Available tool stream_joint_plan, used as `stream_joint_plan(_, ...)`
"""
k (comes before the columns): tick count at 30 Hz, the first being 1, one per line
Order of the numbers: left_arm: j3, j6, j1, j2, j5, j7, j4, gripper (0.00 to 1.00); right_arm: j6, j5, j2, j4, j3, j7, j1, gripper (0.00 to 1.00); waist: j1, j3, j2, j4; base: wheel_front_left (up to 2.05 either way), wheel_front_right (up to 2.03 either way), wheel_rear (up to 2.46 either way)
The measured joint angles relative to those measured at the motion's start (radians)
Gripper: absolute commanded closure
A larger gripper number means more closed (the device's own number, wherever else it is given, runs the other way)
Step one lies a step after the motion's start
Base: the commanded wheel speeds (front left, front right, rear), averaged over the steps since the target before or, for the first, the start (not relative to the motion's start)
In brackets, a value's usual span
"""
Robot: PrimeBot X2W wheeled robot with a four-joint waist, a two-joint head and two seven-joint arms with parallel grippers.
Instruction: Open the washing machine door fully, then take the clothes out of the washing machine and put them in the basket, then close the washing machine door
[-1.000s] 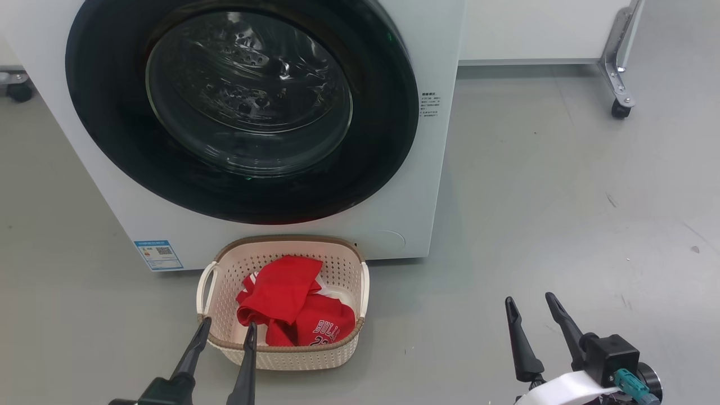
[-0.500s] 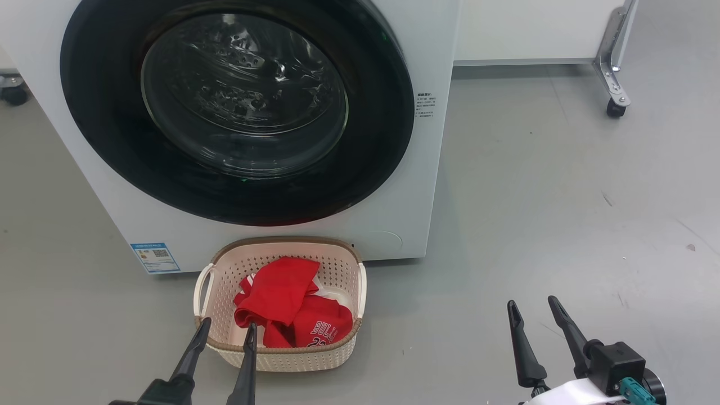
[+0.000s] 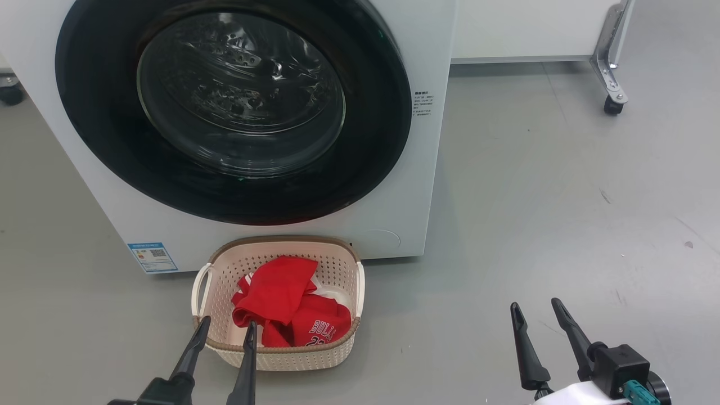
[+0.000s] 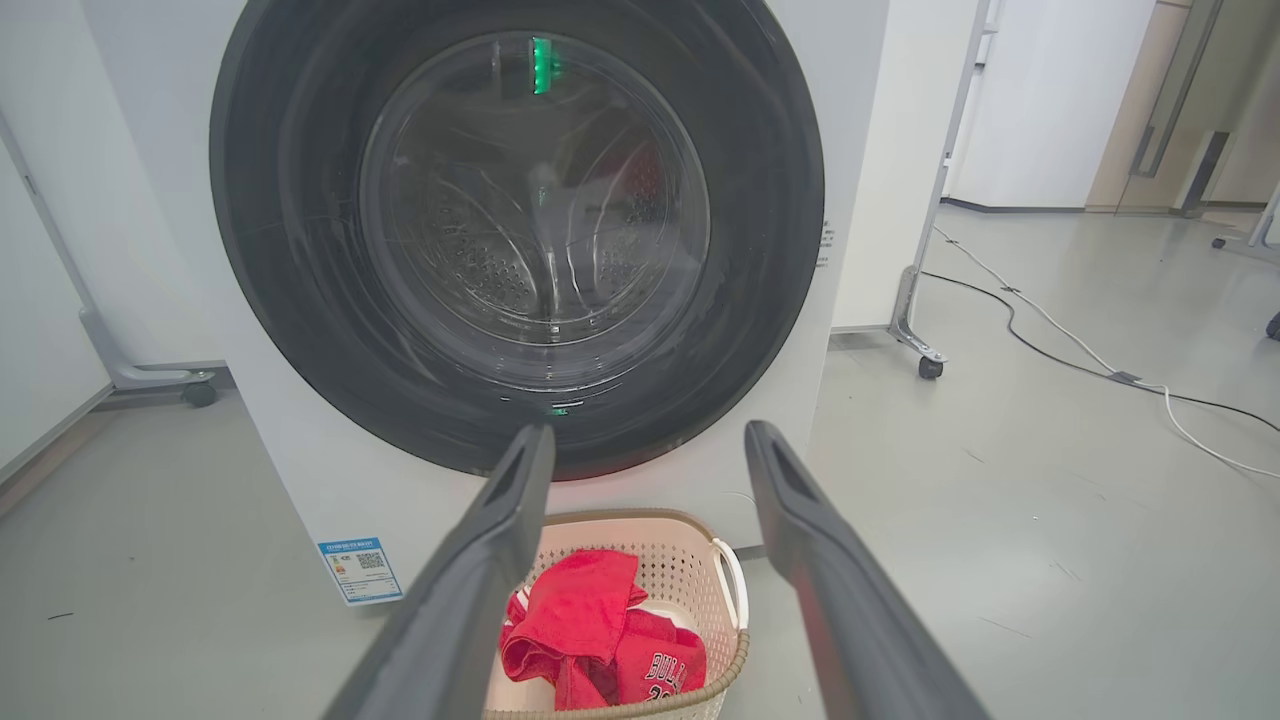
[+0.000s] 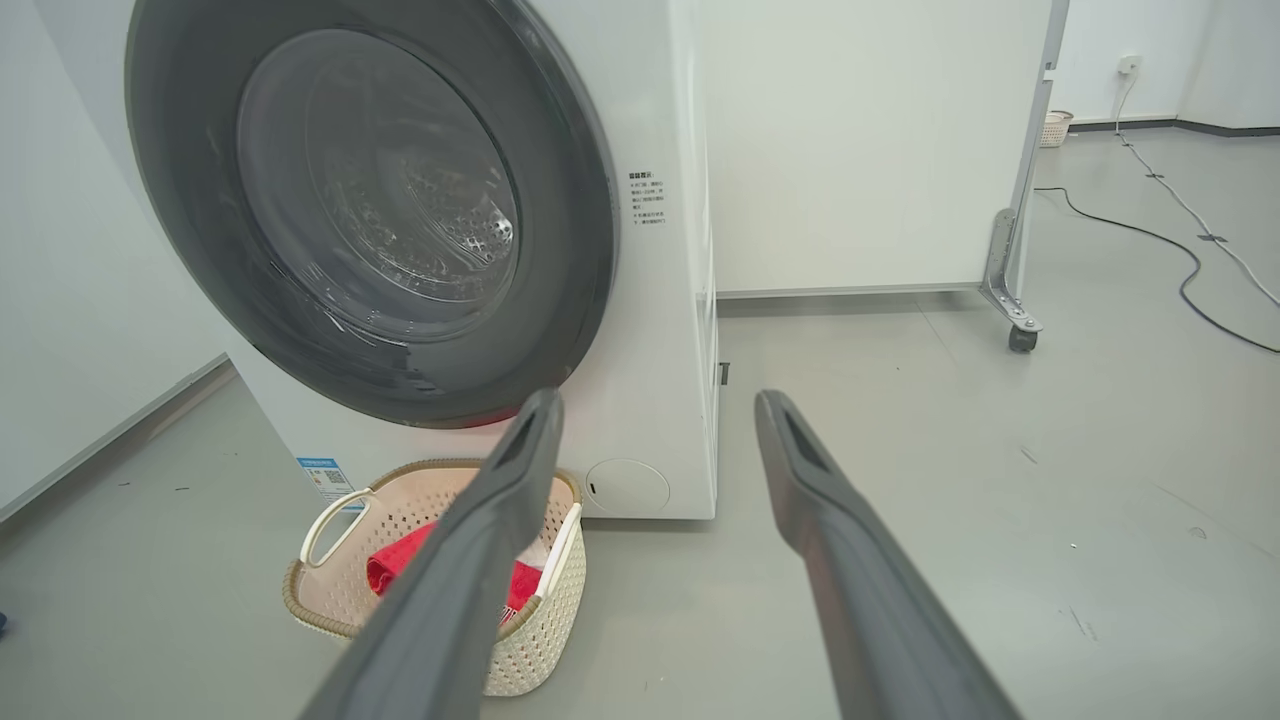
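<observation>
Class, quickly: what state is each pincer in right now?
Left pincer: open, holding nothing.
Right pincer: open, holding nothing.

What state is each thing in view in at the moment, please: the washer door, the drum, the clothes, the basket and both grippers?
washing machine door: shut
drum: looks empty through the glass
clothes: heaped inside the basket
basket: upright on the floor, holding the clothes
left gripper: open, empty
right gripper: open, empty
</observation>
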Motion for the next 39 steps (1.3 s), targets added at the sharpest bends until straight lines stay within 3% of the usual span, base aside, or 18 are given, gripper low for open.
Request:
stream_joint_plan(11, -0.003, 0.001, 0.001, 0.000, 0.000, 0.002, -0.012, 0.00, -0.007, 0.000, -0.007, -0.025, -0.003, 0.016, 0.001, 0.00, 0.0000, 0.005, 0.0000, -0.003, 0.00, 0.00, 0.00)
stream_joint_plan(12, -0.005, 0.001, 0.001, -0.002, 0.000, 0.002, -0.005, 1.00, -0.007, 0.000, -0.007, -0.019, -0.002, 0.016, 0.001, 1.00, 0.0000, 0.005, 0.0000, -0.003, 0.00, 0.00, 0.00)
stream_joint_plan(22, -0.026, 0.000, 0.009, -0.012, -0.001, 0.002, 0.090, 1.00, -0.006, 0.003, 0.007, 0.073, 0.007, 0.016, 0.038, 1.00, 0.0000, 0.006, 0.0000, -0.003, 0.00, 0.00, 0.00)
stream_joint_plan(39, -0.003, -0.013, 0.020, -0.015, -0.194, 0.011, 0.076, 1.00, 0.012, 0.190, 0.014, 0.058, -0.023, 0.034, 0.038, 1.00, 0.0000, 0.012, 0.0000, 0.003, 0.00, 0.00, 0.00)
